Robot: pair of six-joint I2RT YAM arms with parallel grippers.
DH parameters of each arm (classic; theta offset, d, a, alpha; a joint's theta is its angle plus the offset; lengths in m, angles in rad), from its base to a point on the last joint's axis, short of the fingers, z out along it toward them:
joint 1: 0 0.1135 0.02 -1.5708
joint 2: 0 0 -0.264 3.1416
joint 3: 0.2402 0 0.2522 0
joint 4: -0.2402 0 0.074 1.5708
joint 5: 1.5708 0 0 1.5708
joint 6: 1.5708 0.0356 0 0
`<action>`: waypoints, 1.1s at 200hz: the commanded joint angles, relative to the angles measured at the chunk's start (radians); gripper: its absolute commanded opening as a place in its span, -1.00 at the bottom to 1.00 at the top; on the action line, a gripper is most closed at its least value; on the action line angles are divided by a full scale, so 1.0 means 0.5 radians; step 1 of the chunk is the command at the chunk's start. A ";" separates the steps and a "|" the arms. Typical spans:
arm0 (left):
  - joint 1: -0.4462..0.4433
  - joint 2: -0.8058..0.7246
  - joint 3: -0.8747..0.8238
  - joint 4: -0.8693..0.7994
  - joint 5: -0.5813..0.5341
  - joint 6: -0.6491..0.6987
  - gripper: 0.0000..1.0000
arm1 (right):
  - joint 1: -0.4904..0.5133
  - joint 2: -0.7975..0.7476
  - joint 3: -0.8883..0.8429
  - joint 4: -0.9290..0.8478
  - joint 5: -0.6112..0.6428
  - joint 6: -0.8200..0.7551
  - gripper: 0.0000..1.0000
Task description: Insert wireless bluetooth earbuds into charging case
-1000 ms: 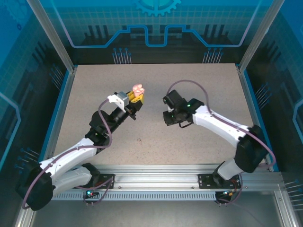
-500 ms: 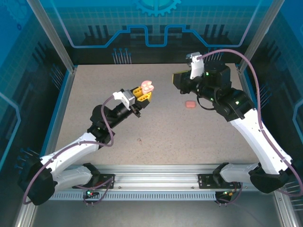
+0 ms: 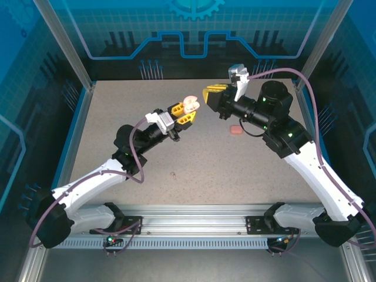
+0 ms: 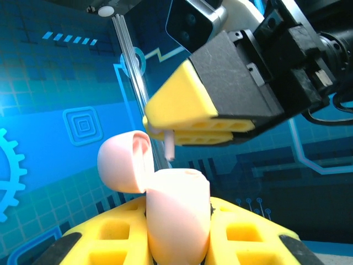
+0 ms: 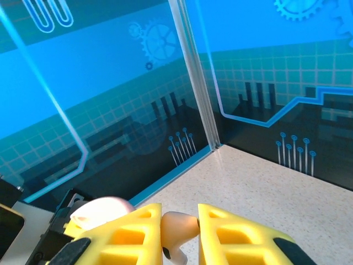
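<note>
Above frame centre, left gripper clamps the open charging case; right gripper pinches an earbud just over it, not yet inserted.

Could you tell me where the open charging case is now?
The case sits clamped in the left gripper, raised centrally in the top view, facing the earbud in the right gripper.

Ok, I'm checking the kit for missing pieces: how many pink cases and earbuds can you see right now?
Pink cases: 2, the open case in the left tool and the second case lying on the table
Earbuds: 1, the earbud pinched in the right tool
Total: 3
</note>
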 commanded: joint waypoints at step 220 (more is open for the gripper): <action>-0.010 0.096 0.134 0.064 0.009 0.013 -1.00 | 0.113 0.023 -0.125 0.135 -0.101 0.009 -0.64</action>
